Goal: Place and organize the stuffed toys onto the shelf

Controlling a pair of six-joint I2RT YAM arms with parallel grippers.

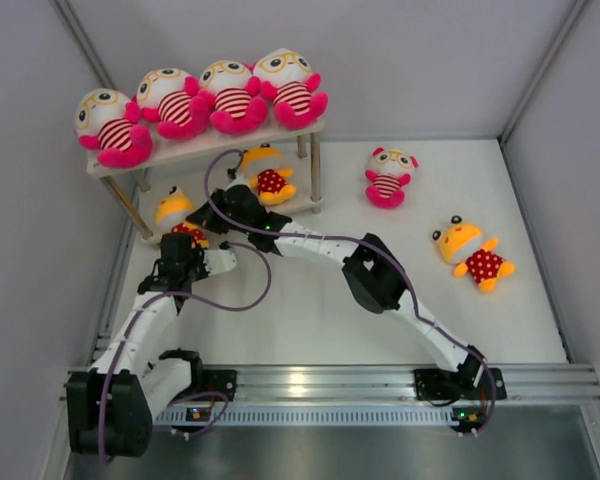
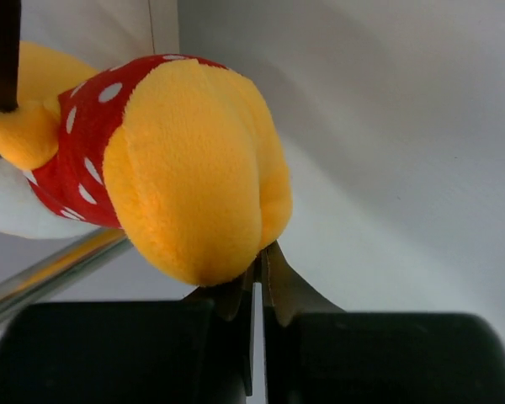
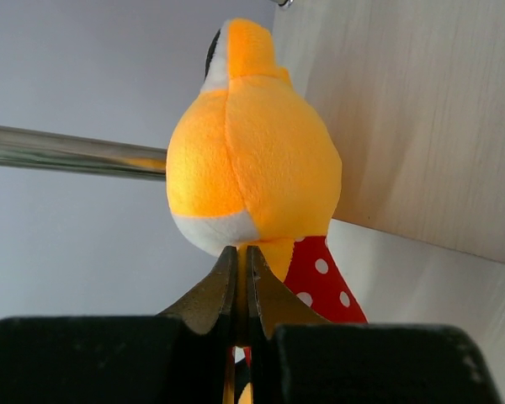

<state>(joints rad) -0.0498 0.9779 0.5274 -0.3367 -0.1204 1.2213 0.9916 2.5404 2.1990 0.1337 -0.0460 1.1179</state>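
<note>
Orange polka-dot plush (image 2: 194, 168) sits at the left end of the shelf (image 1: 205, 148) lower tier. Left end effector (image 2: 259, 268) is fully closed at its underside; can't tell if it has fabric, so a lift may slip. Right end effector (image 3: 242, 252) is nearly closed, pinching fabric of the same orange plush; a push could topple it.

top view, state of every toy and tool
four striped plush, seated on top tier
middle orange plush, on lower tier
left orange plush, on lower tier
lone striped plush, on table
right orange plush, lying on table
left tool, shut at left orange plush
right tool, shut on left orange plush
</note>
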